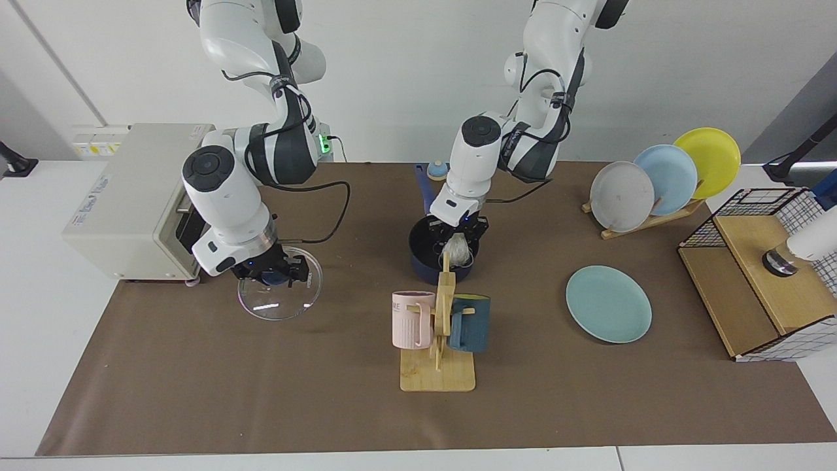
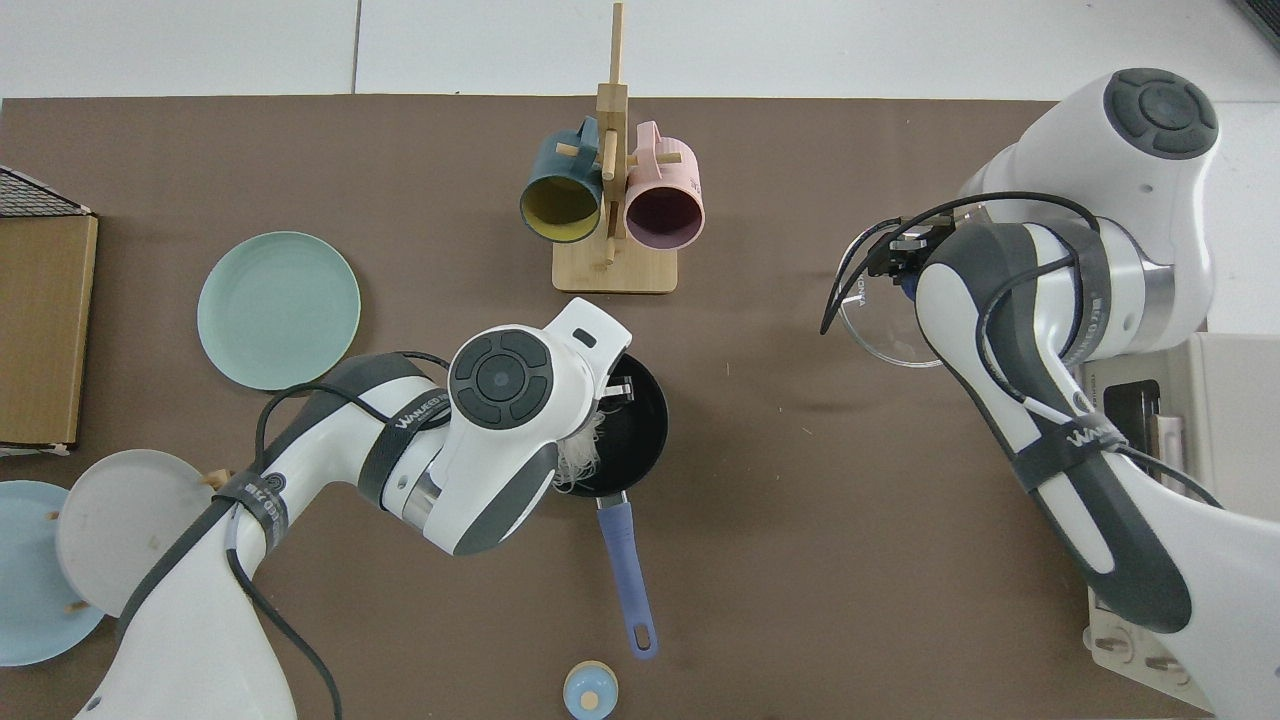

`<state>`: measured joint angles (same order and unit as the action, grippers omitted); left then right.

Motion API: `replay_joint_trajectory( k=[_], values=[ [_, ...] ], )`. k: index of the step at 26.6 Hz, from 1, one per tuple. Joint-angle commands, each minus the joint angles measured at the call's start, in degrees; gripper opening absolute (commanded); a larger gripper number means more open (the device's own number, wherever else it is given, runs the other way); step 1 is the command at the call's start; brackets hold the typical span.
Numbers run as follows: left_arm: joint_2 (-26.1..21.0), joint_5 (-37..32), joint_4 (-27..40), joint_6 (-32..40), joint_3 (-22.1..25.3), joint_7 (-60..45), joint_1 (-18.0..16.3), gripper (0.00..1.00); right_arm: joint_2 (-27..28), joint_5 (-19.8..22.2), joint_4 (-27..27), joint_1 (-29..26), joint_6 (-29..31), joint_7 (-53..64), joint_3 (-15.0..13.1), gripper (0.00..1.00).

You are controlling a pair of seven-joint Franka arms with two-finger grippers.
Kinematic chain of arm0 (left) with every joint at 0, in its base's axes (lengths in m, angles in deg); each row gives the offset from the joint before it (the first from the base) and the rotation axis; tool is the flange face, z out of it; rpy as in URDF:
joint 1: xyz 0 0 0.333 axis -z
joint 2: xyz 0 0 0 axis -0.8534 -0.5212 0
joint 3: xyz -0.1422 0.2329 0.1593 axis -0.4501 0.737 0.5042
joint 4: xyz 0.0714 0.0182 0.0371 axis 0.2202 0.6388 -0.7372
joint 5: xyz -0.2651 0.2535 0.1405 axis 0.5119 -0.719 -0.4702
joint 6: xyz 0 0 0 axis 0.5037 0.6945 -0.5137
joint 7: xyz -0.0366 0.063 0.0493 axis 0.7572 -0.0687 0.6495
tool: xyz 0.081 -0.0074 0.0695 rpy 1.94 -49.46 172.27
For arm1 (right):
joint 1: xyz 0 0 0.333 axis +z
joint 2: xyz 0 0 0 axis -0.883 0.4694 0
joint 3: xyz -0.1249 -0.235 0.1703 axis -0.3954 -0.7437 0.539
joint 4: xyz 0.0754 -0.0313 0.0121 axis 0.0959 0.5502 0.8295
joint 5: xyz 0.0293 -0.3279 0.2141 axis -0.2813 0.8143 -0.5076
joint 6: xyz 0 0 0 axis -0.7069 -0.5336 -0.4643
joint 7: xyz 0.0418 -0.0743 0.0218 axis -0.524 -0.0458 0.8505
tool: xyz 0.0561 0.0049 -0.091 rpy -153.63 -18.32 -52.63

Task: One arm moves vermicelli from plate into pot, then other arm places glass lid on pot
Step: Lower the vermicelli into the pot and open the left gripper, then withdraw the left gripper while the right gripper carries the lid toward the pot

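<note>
Vermicelli: white thread bundle, facing view, hanging from the left hand directly over the pot; long axis upright, loose strands trailing down into the pot's mouth. Left hand: fingers pointing down, closed on the top of the bundle. Pot: dark navy, on the tabletop at centre, just behind the wooden mug stand with a pink mug and a dark teal mug; its handle runs toward the far edge. Plate: teal-green, flat, bare, right of the pot and well apart from it. Glass lid: left of the pot, held level. Right hand: closed on the lid's blue knob, beside a cream appliance. Plate rack, far right, holds grey, light-blue and yellow plates upright.

Top view: vermicelli shows as pale strands at the left inside wall of the pot, mostly covered by the left arm's wrist. Left hand: partly hidden; one metal finger shows above the black interior. Pot handle: long axis running down the picture, away from the mug stand. Plate: upper left, empty. Glass lid: right, only an arc of rim visible under the right arm; right hand above it.
</note>
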<state>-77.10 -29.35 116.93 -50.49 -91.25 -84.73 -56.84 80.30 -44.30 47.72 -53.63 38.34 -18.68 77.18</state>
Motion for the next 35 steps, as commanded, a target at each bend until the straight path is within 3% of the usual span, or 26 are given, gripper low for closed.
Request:
replay_joint_trajectory(
  k=[1, 7, 16, 22, 30, 35],
  values=[
    [0.2, -0.8, -0.3, -0.8, -0.2, -2.2, -0.7, 1.0, -1.9, -1.0, 1.7, -0.7, -0.2, 1.1, 0.5, 0.0],
    [0.5, -0.7, -3.7, 3.5, 0.2, -2.1, -0.8, 1.0, -1.9, -1.0, 1.7, -0.7, -0.2, 1.1, 0.5, 0.0],
    [1.9, -0.7, -16.0, 18.9, 0.6, -0.7, -1.9, 1.0, -1.9, -3.1, 1.7, 0.0, 0.0, 0.2, 0.4, 0.0],
    [4.5, -0.7, -21.7, 26.8, 4.4, 3.0, -2.2, 1.0, -2.0, -3.9, 1.7, 3.2, 0.5, -4.7, 0.4, 0.0],
    [14.4, 5.5, -22.1, 32.8, 14.6, 14.1, -2.5, 1.0, -2.3, -4.0, 1.4, 9.0, 1.3, -14.3, 0.5, 0.0],
    [16.6, 9.0, -22.1, 36.8, 18.5, 20.1, -2.5, 1.0, -1.9, -4.1, 1.1, 13.6, 2.0, -21.6, 0.4, 0.0]
  ],
)
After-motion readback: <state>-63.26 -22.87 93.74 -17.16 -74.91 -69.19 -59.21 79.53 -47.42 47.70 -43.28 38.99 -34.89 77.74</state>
